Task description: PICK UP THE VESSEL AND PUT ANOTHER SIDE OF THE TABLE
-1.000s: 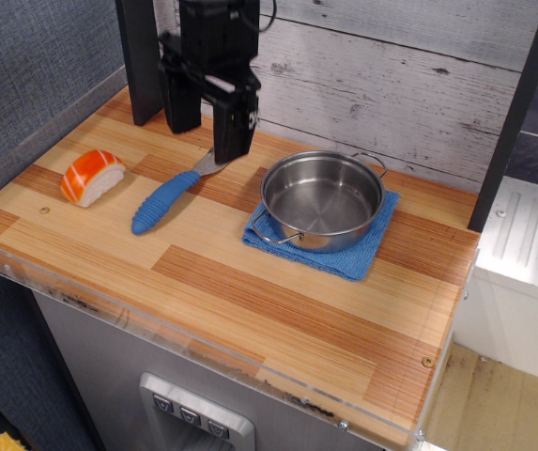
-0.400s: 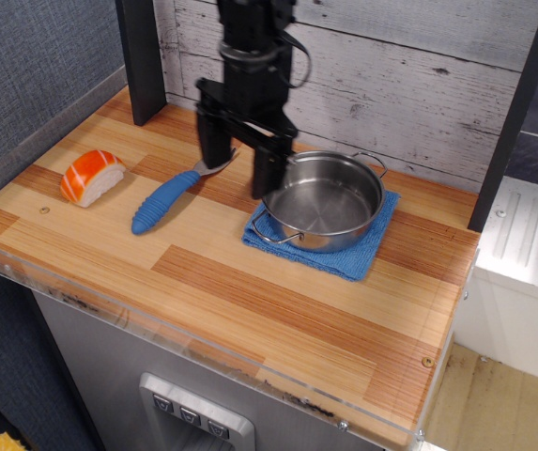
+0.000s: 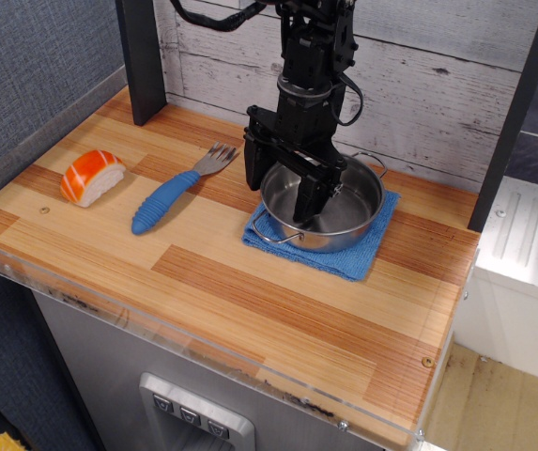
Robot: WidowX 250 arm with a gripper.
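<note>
The vessel (image 3: 344, 211) is a shallow shiny steel pot with two wire loop handles. It sits on a blue cloth (image 3: 348, 252) at the right of the striped wood table (image 3: 250, 291). My black gripper (image 3: 281, 194) is open and hangs over the pot's left rim. One finger is outside the rim on the left and the other is inside the pot. It holds nothing.
A blue-handled fork (image 3: 170, 198) lies left of the pot. An orange and white sushi piece (image 3: 91, 176) lies at the far left. A dark post (image 3: 141, 58) stands at the back left. A clear acrylic rim (image 3: 184, 334) runs along the front edge.
My gripper has moved right from above the fork's head to the pot's left rim and has come lower. The pot, cloth, fork and sushi have not moved.
</note>
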